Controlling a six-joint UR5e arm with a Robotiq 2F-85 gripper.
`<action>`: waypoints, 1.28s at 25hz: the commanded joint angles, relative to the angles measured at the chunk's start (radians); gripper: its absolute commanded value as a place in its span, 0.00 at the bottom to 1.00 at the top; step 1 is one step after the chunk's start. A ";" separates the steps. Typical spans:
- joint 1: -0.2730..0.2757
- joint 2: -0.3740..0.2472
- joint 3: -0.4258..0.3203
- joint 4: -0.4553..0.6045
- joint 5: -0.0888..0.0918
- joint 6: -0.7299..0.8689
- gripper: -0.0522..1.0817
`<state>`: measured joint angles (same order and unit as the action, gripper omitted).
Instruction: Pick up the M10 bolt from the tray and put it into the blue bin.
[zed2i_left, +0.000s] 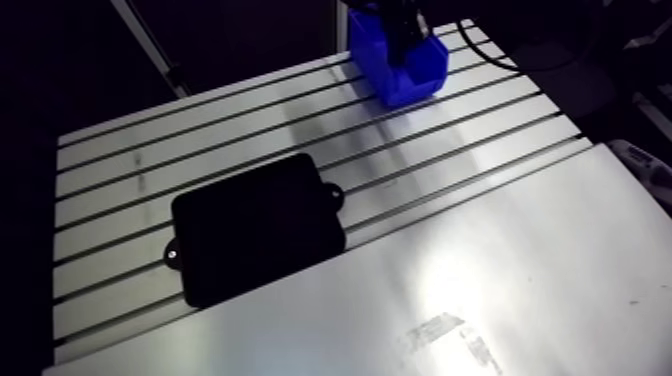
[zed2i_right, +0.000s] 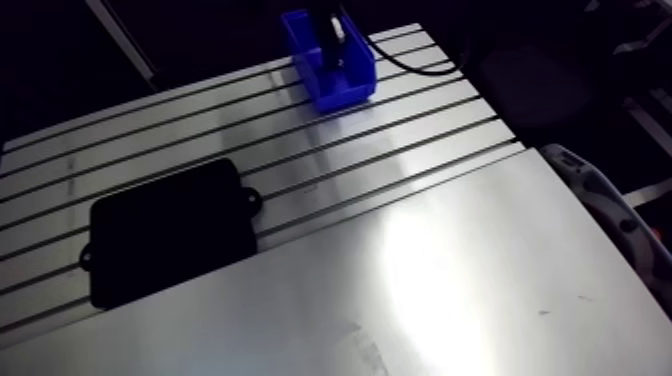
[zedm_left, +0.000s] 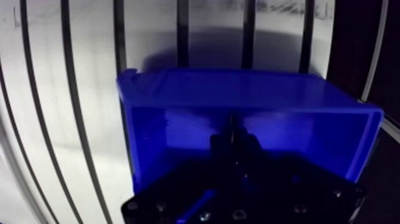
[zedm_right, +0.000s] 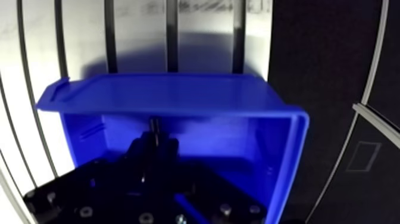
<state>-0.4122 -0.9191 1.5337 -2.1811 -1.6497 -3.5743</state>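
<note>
In the wrist view my gripper (zedm_right: 153, 146) is inside the blue bin (zedm_right: 178, 95), its two dark fingers pressed close together. A thin dark rod, which I take for the M10 bolt (zedm_right: 155, 126), sticks out past the fingertips in front of the bin's inner wall. The arm view shows the gripper (zed2i_left: 405, 40) coming down into the blue bin (zed2i_left: 420, 85) at the table's far edge. The black tray (zed2i_left: 255, 228) lies flat near the table's middle, far from the gripper. Its inside is too dark to make out.
The slotted aluminium table (zed2i_left: 200, 140) runs from the tray to the bin. A smooth metal sheet (zed2i_left: 500, 280) covers the near part. A white object (zed2i_right: 600, 200) sits at the table's right edge. Beyond the bin the table ends in darkness.
</note>
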 joint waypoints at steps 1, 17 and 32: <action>0.001 0.004 0.001 -0.009 -0.002 -0.001 0.90; -0.001 -0.019 0.006 -0.021 -0.009 0.045 0.10; 0.015 -0.189 -0.060 0.125 -0.005 0.083 0.06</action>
<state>-0.4058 -1.0480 1.5142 -2.1501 -1.6547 -3.5074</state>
